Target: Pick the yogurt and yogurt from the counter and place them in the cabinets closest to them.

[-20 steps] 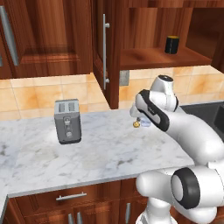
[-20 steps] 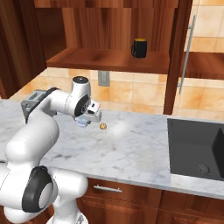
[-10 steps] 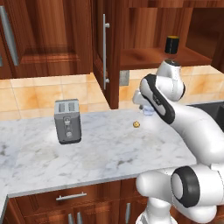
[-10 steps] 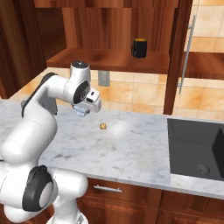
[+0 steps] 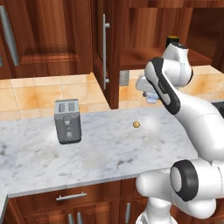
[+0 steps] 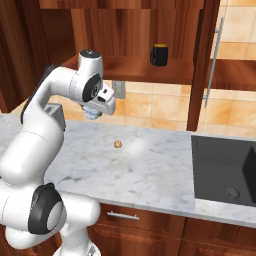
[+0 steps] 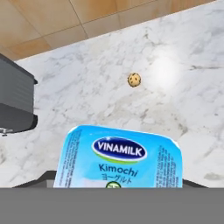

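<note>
**Holding a pale blue yogurt cup up above the counter**

Rising from the base, the white arm bends up and forward, its elbow high and its wrist level with the lower edge of the open wall cabinet [image 5: 144,26]. The gripper [image 6: 94,113] points down at the counter [image 5: 105,148] and is clenched on the pale blue yogurt [image 7: 119,158], which hangs between its jaws well clear of the marble; the cup's printed light-blue lid faces the hand camera.

Largest around the gripper is the counter, spread out below it, white and grey veined, over reddish-brown drawers. Above and just behind the gripper runs the open cabinet's wooden shelf [image 6: 150,67]; the gripper is below the shelf's front edge, not inside the cabinet. An open cabinet door with a long silver bar handle [image 5: 105,50] stands on edge beside the gripper on the arm's left. Well off to the arm's right, set into the counter, lies the dark sink [image 6: 225,170].

The grey toaster [image 5: 67,120] stands on the counter, well apart from the gripper on the arm's left. On the shelf above, to the arm's right, stands the dark yogurt [image 6: 160,55] with a yellowish top, upright. Smallest, the round brown cookie [image 7: 134,79] lies on the marble below and slightly beyond the gripper, apart from everything else.
</note>
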Available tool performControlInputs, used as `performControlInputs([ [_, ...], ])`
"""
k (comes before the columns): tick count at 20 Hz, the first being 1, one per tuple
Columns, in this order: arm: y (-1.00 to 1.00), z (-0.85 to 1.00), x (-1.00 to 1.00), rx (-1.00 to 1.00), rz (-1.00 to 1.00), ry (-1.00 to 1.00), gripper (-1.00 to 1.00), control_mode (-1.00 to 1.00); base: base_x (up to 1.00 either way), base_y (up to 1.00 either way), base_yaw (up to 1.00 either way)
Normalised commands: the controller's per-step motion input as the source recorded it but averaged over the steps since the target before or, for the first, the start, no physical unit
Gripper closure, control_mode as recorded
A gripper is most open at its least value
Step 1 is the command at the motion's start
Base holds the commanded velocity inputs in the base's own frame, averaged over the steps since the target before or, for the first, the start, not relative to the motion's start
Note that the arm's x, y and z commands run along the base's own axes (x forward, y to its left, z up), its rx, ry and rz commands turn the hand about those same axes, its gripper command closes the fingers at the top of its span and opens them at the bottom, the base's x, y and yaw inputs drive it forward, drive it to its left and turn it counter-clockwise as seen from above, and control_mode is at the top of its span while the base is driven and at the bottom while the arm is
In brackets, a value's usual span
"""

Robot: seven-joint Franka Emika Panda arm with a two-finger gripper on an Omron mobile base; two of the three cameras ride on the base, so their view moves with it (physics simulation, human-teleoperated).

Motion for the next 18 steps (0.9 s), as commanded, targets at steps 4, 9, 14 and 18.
performControlInputs([
  [4, -0.03, 0.61, -0.08, 0.01, -0.01, 0.00, 1.00, -1.00, 0.00, 0.00, 0.00],
  [9, -0.02, 0.59, -0.16, 0.00, 0.00, 0.00, 1.00, -1.00, 0.00, 0.00, 0.00],
  [14, -0.05, 0.49, -0.29, 0.00, 0.00, -0.07, 1.00, -1.00, 0.00, 0.00, 0.00],
  [18, -0.02, 0.31, -0.36, 0.01, 0.00, -0.22, 1.00, -1.00, 0.00, 0.00, 0.00],
])
